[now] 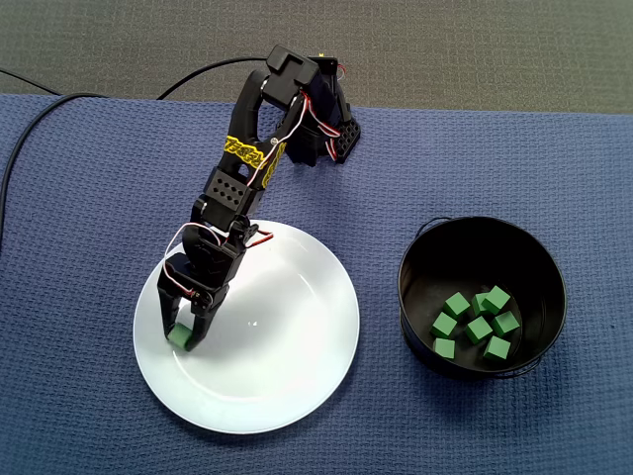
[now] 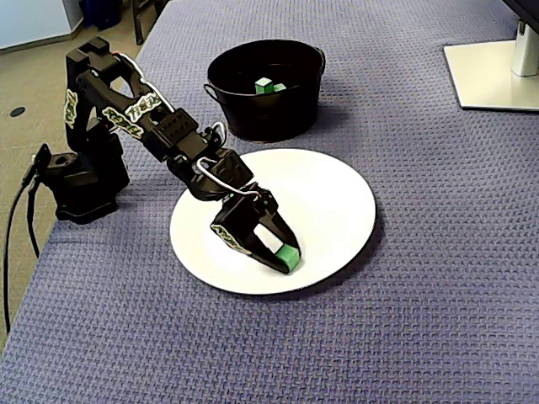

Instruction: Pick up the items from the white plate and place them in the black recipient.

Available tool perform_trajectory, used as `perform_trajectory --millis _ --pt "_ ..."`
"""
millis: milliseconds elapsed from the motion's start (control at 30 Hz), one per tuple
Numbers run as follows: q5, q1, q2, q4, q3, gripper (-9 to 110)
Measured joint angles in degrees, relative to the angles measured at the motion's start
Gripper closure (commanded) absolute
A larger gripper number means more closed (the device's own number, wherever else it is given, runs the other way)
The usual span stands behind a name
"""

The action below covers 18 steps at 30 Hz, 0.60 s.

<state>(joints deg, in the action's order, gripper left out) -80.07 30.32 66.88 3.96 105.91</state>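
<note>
A white plate [image 1: 287, 346] [image 2: 328, 202] lies on the blue mat. One green cube [image 1: 181, 337] [image 2: 288, 255] rests on the plate near its rim. My black gripper [image 1: 184, 336] [image 2: 285, 259] reaches down onto the plate, and its two fingers sit on either side of the cube, closed against it. The cube still rests on the plate surface. A black round pot [image 1: 482, 293] [image 2: 268, 84] stands apart from the plate and holds several green cubes [image 1: 475, 327] [image 2: 265, 84].
The arm's base [image 1: 331, 134] [image 2: 80, 181] stands at the mat's edge with cables trailing off. A white monitor stand [image 2: 497, 71] sits at the far right corner in a fixed view. Blue mat [image 1: 89, 198] surrounds the plate and pot.
</note>
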Motion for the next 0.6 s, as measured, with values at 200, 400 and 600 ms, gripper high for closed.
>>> perform_trajectory --millis 200,400,600 --pt "7.6 -0.1 1.6 3.1 -0.4 102" --pt "32.5 2.2 16.6 30.4 -16.0 102" --pt "57.5 -4.3 32.0 54.0 -33.8 102"
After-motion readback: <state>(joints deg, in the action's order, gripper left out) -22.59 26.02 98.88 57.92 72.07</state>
